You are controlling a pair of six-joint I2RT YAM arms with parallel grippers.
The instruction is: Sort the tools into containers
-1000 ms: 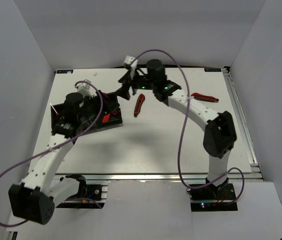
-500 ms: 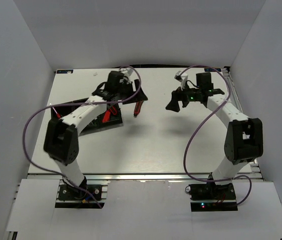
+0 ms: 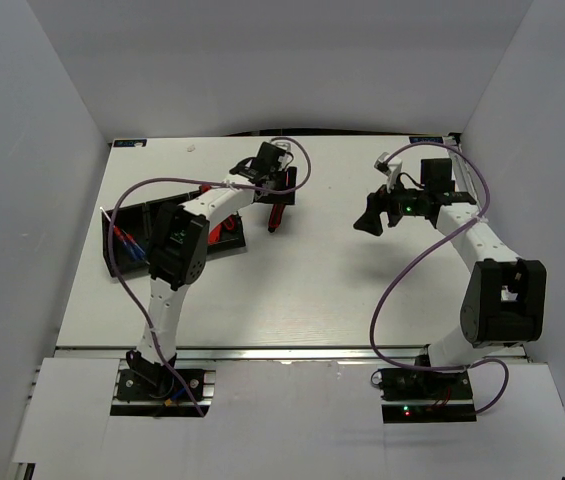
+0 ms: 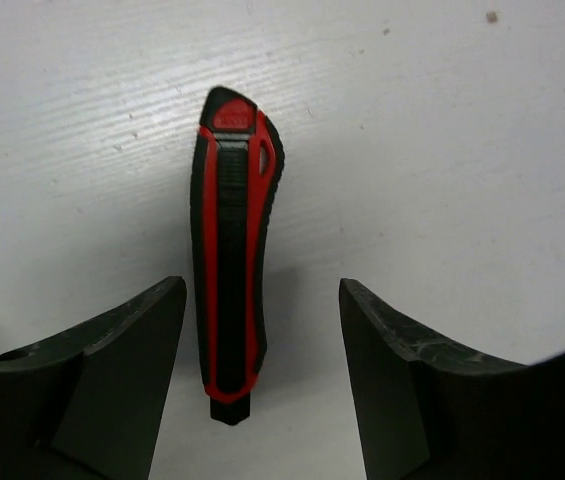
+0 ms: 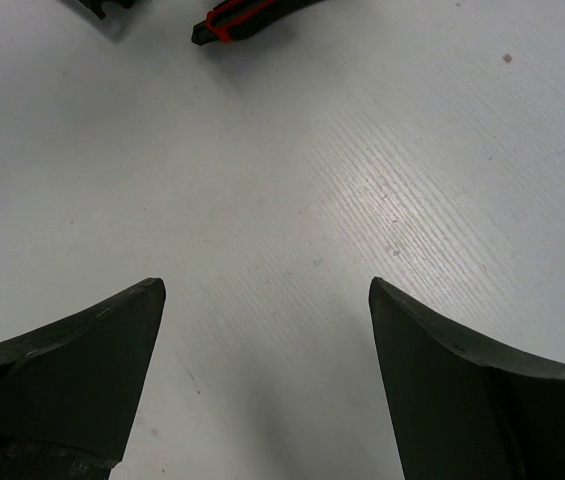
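While the right arm [image 3: 467, 225] has swung back to its own side, the right jaws gaping wide and empty, the left arm [image 3: 212, 200] has reached out past the tray [image 3: 137, 208]. The left jaws now hang open astride the red-and-black cutter [image 4: 234, 260], which lies flat on the worktop [image 3: 342, 290], not yet gripped, so it looks next to close on the cutter.

No legible text or labels

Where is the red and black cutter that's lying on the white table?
In the top view the cutter lies flat toward the far side, just right of the black tray, right under the open left pincer.
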